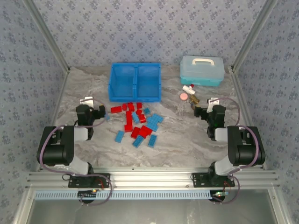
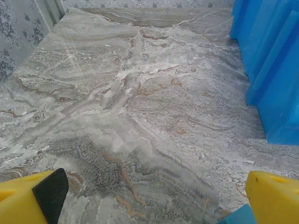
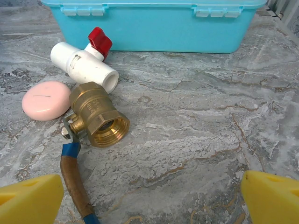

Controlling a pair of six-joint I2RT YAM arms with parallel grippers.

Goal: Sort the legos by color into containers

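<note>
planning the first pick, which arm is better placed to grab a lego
Left. The left gripper is open right beside the legos, with the blue bin just ahead. The right gripper, also open, faces a brass valve and pale case, farther from the pile.

The tabletop [image 1: 187,140] looks like grey veined marble, smooth with a dull sheen. The containers [image 1: 134,95], at twelve o'clock from the legos [image 1: 140,123], and the legos themselves are smooth, glossy plastic. The valve [image 3: 96,114] is shiny brass metal. The pink disc [image 3: 46,100], at nine o'clock from it, looks smooth and matt.
</note>
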